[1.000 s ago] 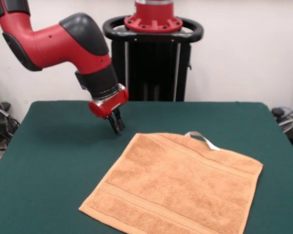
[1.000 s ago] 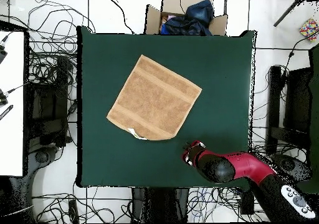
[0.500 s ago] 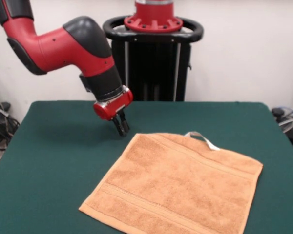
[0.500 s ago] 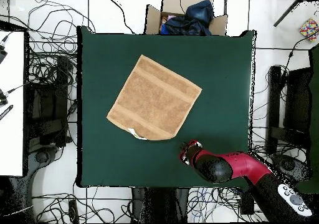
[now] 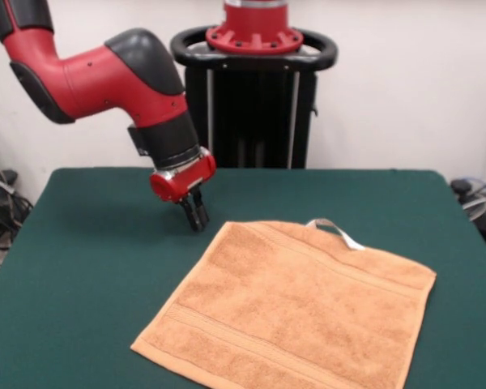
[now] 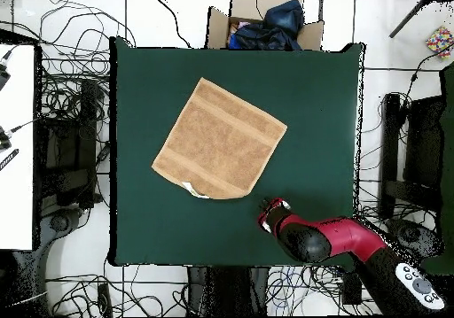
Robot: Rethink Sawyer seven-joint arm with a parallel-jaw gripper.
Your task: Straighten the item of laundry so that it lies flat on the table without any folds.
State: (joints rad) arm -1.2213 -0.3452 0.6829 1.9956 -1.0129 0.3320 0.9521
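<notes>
The orange-tan terry towel lies spread flat on the dark green table, with border bands across it and a white tag sticking out at its far edge. It also shows in the overhead view, flat and turned like a diamond. My gripper hangs just above the table, a little left of the towel's far-left corner, not touching it. Its fingers are together and hold nothing. In the overhead view the gripper sits just off the towel's lower right corner.
The robot's black pedestal stands at the table's far side. A cardboard box with dark cloth sits beyond the table's top edge in the overhead view. Cables lie on the floor around the table.
The gripper drifted slightly toward the towel's corner, then back a touch. The towel has not moved.
</notes>
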